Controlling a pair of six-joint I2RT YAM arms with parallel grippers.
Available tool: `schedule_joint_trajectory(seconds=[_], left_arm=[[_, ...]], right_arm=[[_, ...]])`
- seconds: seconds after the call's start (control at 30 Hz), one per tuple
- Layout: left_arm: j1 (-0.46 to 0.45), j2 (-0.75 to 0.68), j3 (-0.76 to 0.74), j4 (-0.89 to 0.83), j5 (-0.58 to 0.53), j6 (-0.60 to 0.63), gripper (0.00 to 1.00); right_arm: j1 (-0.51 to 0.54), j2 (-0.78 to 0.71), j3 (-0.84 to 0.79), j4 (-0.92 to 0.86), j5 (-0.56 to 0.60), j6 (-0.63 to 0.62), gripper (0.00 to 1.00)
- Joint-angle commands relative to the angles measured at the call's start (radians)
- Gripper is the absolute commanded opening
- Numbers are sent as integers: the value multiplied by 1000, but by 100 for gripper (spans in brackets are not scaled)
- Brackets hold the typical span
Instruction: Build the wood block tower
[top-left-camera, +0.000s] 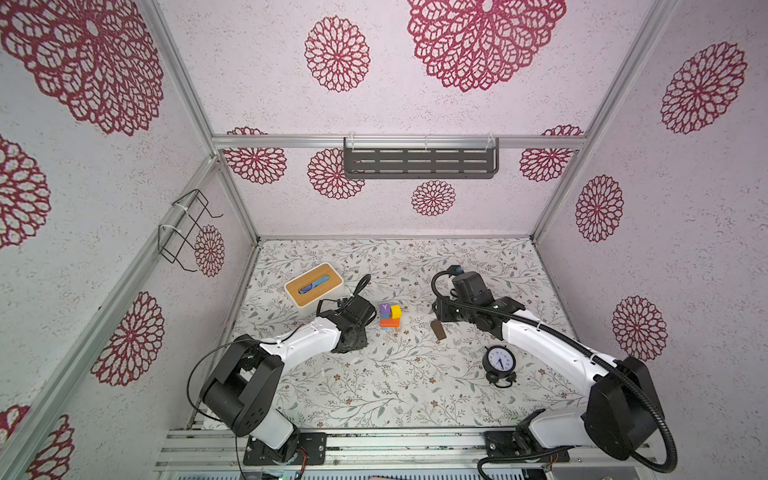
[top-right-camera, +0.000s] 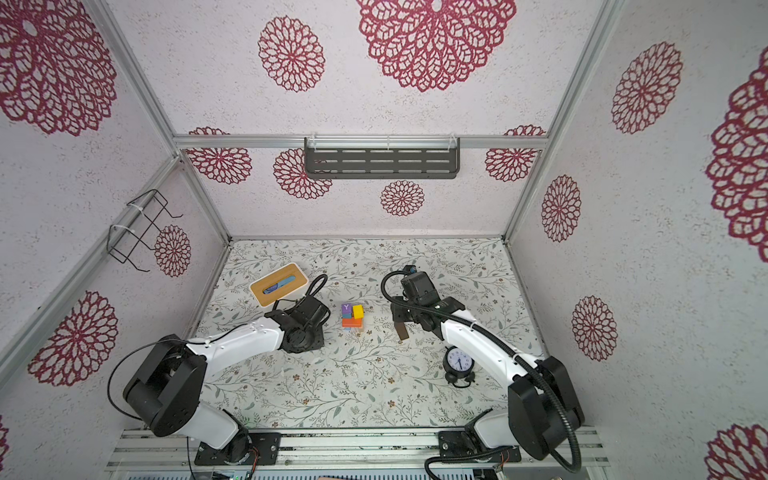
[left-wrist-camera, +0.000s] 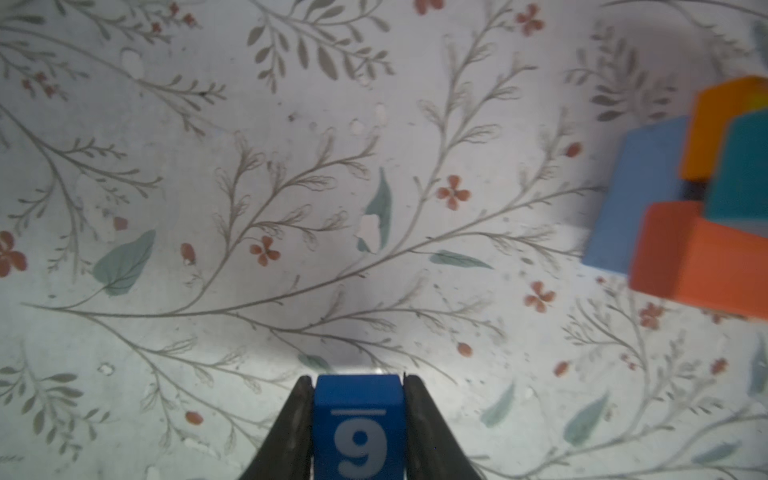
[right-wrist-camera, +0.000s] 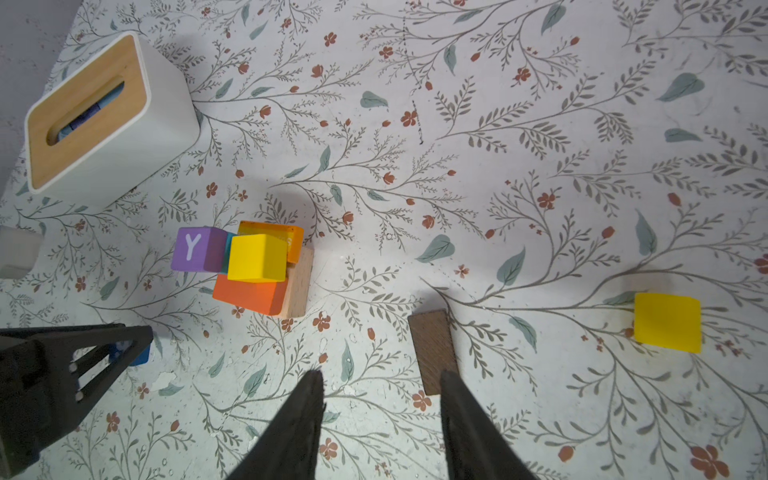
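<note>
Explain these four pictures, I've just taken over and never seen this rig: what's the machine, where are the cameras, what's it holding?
The machine is two white robot arms at a flowered table. Two pictures look down on the whole scene; the other two come from a camera on each arm's wrist. In the middle stands the tower, a small stack of coloured blocks. The left pincer is closed on the blue "9" cube. The right pincer is open and empty, by the dark brown bar lying flat. A loose yellow cube, a white box and an alarm clock sit there too.
</note>
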Motion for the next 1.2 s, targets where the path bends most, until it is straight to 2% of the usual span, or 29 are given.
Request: schedule_joint_trajectory(seconds=[0.0, 0.3, 0.37, 0.47, 0.5, 0.7, 0.93, 1.07, 1.17], left_arm=[[-79, 1, 62, -45, -31, -47, 30], [-271, 237, 342, -110, -72, -89, 29], [-296, 294, 414, -135, -77, -91, 29], [-325, 374, 515, -162, -85, -91, 29], [-329, 389, 541, -166, -83, -92, 29], [-336, 527, 647, -146, -59, -110, 30], [-337, 624, 741, -147, -56, -124, 34], [-338, 646, 774, -151, -52, -121, 42], [-338, 629, 768, -150, -69, -123, 54]], right_arm=[[-68, -68, -36, 24, -56, 6, 51], [-173, -210, -149, 37, -107, -3, 58], [-206, -237, -188, 61, -156, -10, 70], [-261, -279, -245, 95, -220, -3, 96], [-280, -297, -266, 105, -233, -2, 99], [-348, -374, -327, 123, -238, -1, 99], [-367, -389, -360, 137, -221, 30, 99], [-374, -405, -372, 127, -201, 41, 91], [-376, -423, -373, 108, -177, 46, 86]])
